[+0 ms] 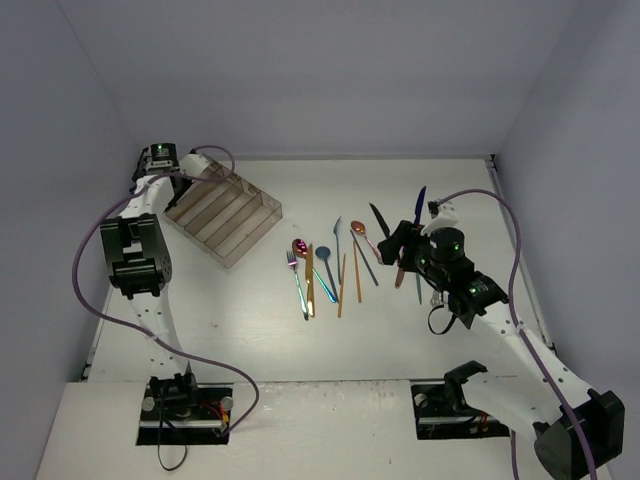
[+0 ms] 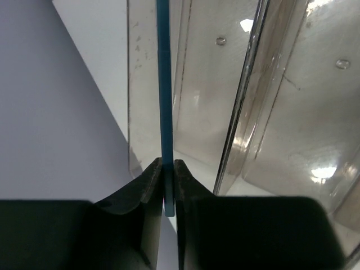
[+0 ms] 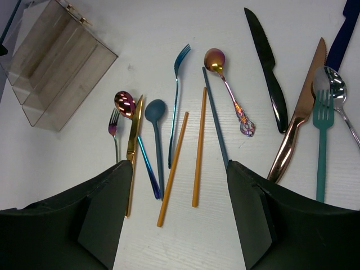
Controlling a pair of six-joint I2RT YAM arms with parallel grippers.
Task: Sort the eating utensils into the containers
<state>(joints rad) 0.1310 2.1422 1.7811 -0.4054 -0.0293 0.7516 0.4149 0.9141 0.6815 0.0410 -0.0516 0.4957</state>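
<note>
While left tool [image 2: 168,166] pinches blue utensil [image 2: 163,84] | tray wall [image 2: 133,101] just beside

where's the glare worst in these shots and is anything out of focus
Left wrist: white glare patches on the clear tray, near fingers dark and soft around the blue utensil. Right wrist: cutlery sharp, bright highlight on the silver spoon, its fingers dark and slightly blurred. Top: even light, faint shadows, cutlery tiny.
</note>
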